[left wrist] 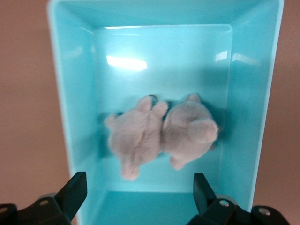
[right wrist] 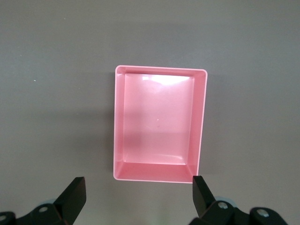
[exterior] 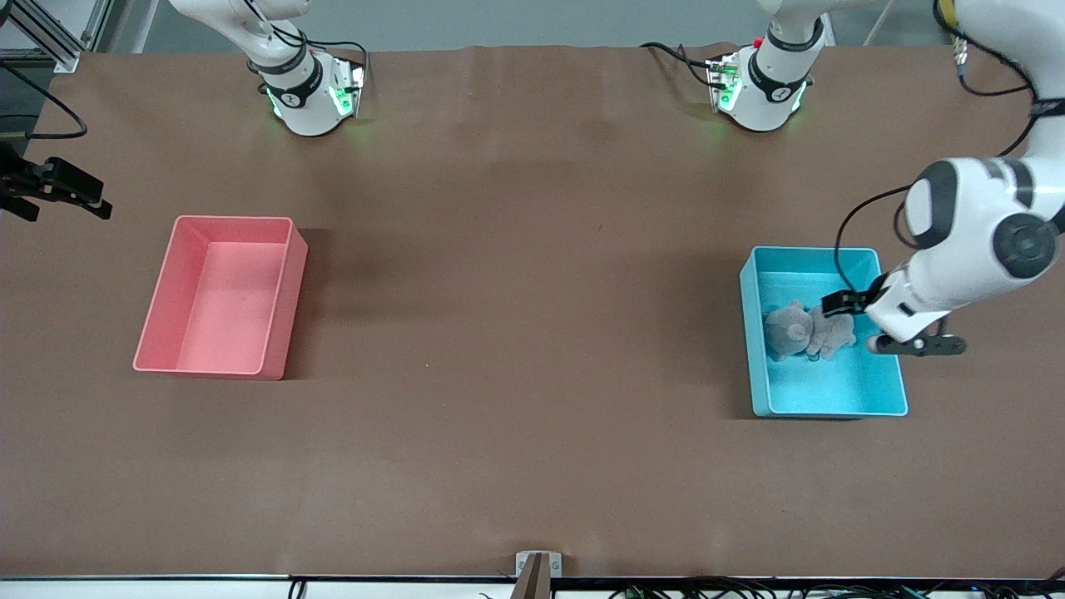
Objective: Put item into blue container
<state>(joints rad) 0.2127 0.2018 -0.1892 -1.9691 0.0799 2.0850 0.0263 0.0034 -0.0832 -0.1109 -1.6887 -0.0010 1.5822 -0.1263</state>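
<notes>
The blue container (exterior: 832, 387) stands toward the left arm's end of the table. A grey plush toy (exterior: 807, 330) lies on its floor, and the left wrist view shows it flat inside the container's walls (left wrist: 70, 93) as the plush toy (left wrist: 159, 133). My left gripper (exterior: 875, 324) hangs over the container, above the toy. It is open (left wrist: 139, 194), with nothing between its fingers. My right gripper (exterior: 93, 195) waits in the air at the right arm's end of the table, also open (right wrist: 138, 197) and holding nothing.
A pink bin (exterior: 216, 295) of the same shape stands toward the right arm's end, with nothing in it; it is the pink bin (right wrist: 159, 122) under the right wrist camera. Brown table surface lies between the two bins.
</notes>
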